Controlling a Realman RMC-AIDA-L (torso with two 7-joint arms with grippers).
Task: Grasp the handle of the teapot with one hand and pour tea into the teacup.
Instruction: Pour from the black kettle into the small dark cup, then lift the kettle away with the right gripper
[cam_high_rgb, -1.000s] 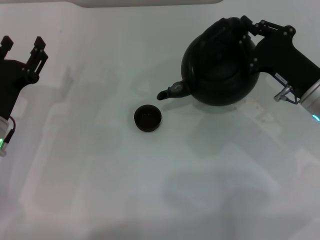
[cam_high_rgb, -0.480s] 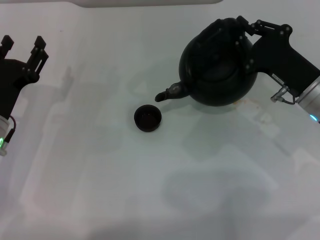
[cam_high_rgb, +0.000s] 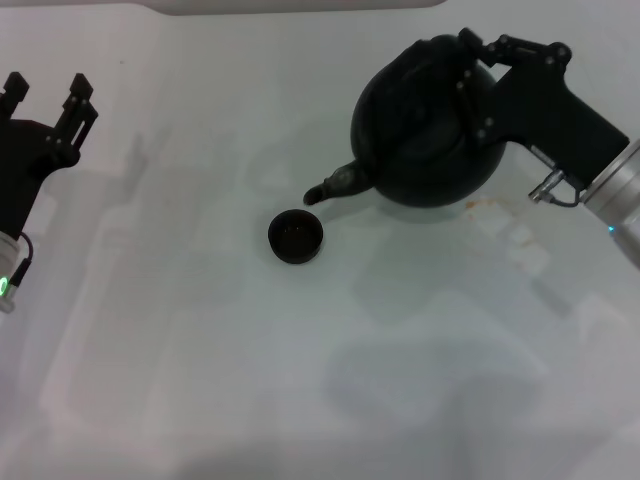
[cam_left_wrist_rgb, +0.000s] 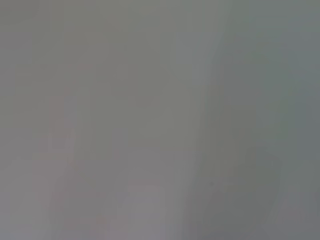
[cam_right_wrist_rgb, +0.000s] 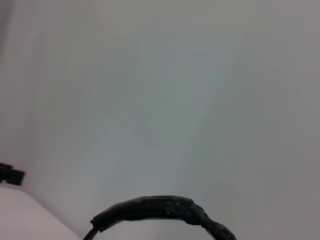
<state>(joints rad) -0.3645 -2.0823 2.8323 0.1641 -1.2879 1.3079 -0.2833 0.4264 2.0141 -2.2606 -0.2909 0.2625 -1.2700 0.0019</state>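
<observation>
At the far left edge of the head view, the left gripper (cam_high_rgb: 45, 100) is parked above the white table (cam_high_rgb: 200, 380), its two fingers spread apart and holding nothing; its wrist view shows only blank surface. Moving right, just left of centre in the frame, the teacup (cam_high_rgb: 296, 237) sits on the table, small, round and handleless, with something dark inside that may be tea, though I cannot tell how full it is. It looks light and easy to nudge, so the spout should not touch it. Just right and above the cup, the spout (cam_high_rgb: 335, 186) of the teapot (cam_high_rgb: 425, 135) points down-left, its tip near the cup's rim but apart from it and not yet over the opening. The pot fills the upper right of centre: large, round, matte black, probably heavy and rigid, likely to swing under its bail if carried loosely. The handle (cam_high_rgb: 440, 55) arches over its top and also shows as a ribbed black arc low in the right wrist view (cam_right_wrist_rgb: 160, 210); the ribbing should resist slipping. At the upper right, the right gripper (cam_high_rgb: 478, 62) is clamped on that handle, which is the right place to hold, near its crest.
</observation>
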